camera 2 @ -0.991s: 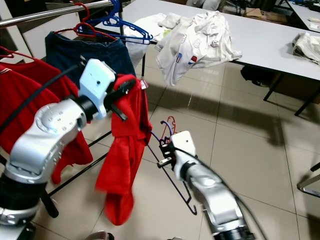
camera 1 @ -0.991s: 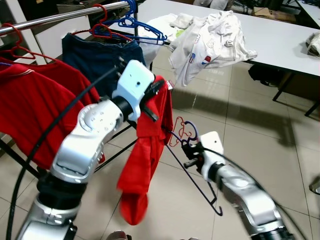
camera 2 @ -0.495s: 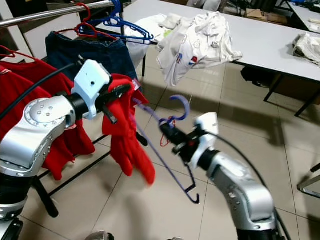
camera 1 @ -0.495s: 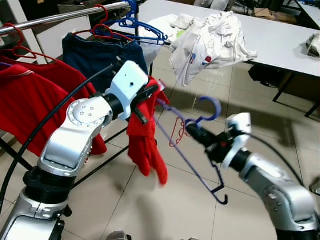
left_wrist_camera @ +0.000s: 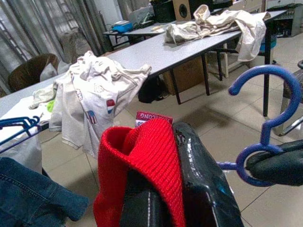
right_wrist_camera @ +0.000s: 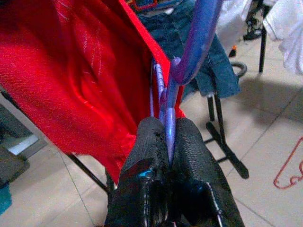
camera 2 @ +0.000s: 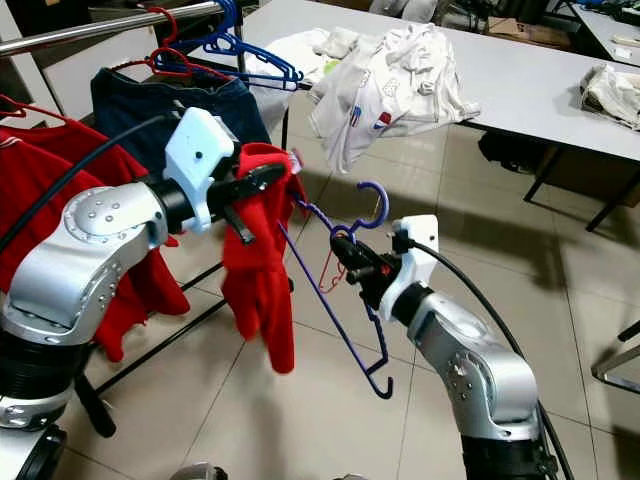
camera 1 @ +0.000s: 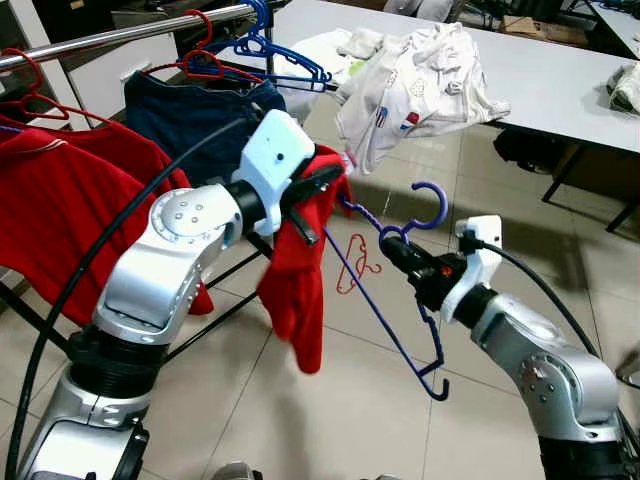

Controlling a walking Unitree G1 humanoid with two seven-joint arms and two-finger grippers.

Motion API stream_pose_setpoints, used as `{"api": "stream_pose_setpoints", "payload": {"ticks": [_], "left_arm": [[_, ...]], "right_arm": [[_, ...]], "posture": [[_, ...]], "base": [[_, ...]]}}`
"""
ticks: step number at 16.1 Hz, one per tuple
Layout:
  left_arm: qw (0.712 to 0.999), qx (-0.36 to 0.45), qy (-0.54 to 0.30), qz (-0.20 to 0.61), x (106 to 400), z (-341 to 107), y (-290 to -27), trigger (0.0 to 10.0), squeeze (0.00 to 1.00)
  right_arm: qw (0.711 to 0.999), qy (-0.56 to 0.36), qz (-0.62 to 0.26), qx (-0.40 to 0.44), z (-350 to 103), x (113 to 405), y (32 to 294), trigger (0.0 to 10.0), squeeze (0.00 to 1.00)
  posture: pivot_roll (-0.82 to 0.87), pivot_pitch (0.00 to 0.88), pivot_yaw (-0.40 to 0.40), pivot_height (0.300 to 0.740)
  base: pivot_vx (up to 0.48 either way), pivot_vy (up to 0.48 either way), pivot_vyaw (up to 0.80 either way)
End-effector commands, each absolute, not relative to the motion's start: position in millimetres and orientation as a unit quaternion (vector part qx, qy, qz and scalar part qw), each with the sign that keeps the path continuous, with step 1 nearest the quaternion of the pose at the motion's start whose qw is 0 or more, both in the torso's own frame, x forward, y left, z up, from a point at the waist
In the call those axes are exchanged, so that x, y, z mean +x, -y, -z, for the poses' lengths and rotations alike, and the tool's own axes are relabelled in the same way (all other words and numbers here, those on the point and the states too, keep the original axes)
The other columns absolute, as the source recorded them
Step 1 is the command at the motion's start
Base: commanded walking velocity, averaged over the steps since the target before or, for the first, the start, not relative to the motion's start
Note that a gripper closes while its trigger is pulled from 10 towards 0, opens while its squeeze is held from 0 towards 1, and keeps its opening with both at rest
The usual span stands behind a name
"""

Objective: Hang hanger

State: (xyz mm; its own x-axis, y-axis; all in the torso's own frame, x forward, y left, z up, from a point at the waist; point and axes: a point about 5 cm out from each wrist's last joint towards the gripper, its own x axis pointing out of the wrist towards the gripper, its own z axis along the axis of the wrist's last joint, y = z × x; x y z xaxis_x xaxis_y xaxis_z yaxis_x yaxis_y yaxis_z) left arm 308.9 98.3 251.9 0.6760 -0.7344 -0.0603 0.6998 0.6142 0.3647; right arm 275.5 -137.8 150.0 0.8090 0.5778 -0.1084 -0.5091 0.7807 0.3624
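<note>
A purple-blue hanger (camera 1: 400, 300) slants through the air over the tiled floor, hook (camera 1: 428, 205) up. My right gripper (camera 1: 390, 247) is shut on its neck just under the hook; the right wrist view has both fingers (right_wrist_camera: 147, 156) pinching the hanger's neck (right_wrist_camera: 166, 118). One end of the hanger runs into a red garment (camera 1: 298, 290) that dangles from my left gripper (camera 1: 315, 195), which is shut on the cloth's top edge. In the left wrist view the red fabric (left_wrist_camera: 142, 156) lies folded over the finger. Behind and above runs the metal clothes rail (camera 1: 120, 35).
Red shirts (camera 1: 60, 210) and dark jeans (camera 1: 190, 115) hang on the rail, with blue hangers (camera 1: 275, 55) at its end. A grey table (camera 1: 560, 90) behind carries white clothes (camera 1: 420, 80). A red hanger (camera 1: 355, 265) lies on the floor.
Over the last second my right gripper lifted and turned the hanger from low and slanted to hook-up. The red garment swung under my left gripper, which shifted slightly right.
</note>
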Motion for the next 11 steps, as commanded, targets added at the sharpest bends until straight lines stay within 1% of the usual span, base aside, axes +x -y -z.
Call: {"api": "stream_pose_setpoints", "payload": {"ticks": [1, 2, 3, 4, 5, 7, 11], "left_arm": [[0.883, 0.191, 0.075, 0.421, 303.8, -263.9, -87.9, 10.0, 0.00], [0.882, 0.195, 0.075, 0.423, 304.0, -263.7, -87.2, 10.0, 0.00], [0.876, 0.196, 0.079, 0.434, 303.2, -265.0, -84.8, 10.0, 0.00], [0.873, 0.195, 0.080, 0.439, 302.7, -265.6, -84.0, 10.0, 0.00], [0.865, 0.192, 0.079, 0.457, 299.7, -265.4, -81.4, 10.0, 0.00], [0.852, 0.184, 0.078, 0.484, 294.4, -264.3, -74.2, 10.0, 0.00], [0.830, 0.133, 0.084, 0.535, 277.7, -265.4, -50.3, 10.0, 0.00]], "right_arm": [[0.936, -0.116, -0.295, 0.154, -149.4, 276.3, 133.6, 10.0, 0.00], [0.931, -0.118, -0.309, 0.152, -149.2, 274.3, 130.0, 10.0, 0.00], [0.920, -0.133, -0.342, 0.141, -146.1, 268.5, 123.9, 10.0, 0.00], [0.918, -0.138, -0.347, 0.136, -144.9, 267.5, 123.3, 10.0, 0.00], [0.916, -0.148, -0.351, 0.127, -141.4, 266.8, 122.4, 10.0, 0.00], [0.919, -0.161, -0.339, 0.124, -135.7, 271.3, 120.8, 10.0, 0.00], [0.926, -0.150, -0.305, 0.164, -134.1, 288.5, 109.4, 10.0, 0.00]], "posture": [[0.06, 0.049, -0.056, 0.740], [0.06, 0.049, -0.056, 0.740], [0.06, 0.049, -0.058, 0.740], [0.06, 0.049, -0.058, 0.740], [0.06, 0.050, -0.058, 0.740], [0.05, 0.047, -0.057, 0.740], [0.05, 0.040, -0.058, 0.740]], "base": [[0.000, 0.000, 0.00], [0.000, 0.000, 0.00], [0.000, 0.000, 0.00], [0.000, 0.000, 0.00], [0.000, 0.000, 0.00], [0.000, 0.000, 0.00], [0.000, 0.000, 0.00]]}}
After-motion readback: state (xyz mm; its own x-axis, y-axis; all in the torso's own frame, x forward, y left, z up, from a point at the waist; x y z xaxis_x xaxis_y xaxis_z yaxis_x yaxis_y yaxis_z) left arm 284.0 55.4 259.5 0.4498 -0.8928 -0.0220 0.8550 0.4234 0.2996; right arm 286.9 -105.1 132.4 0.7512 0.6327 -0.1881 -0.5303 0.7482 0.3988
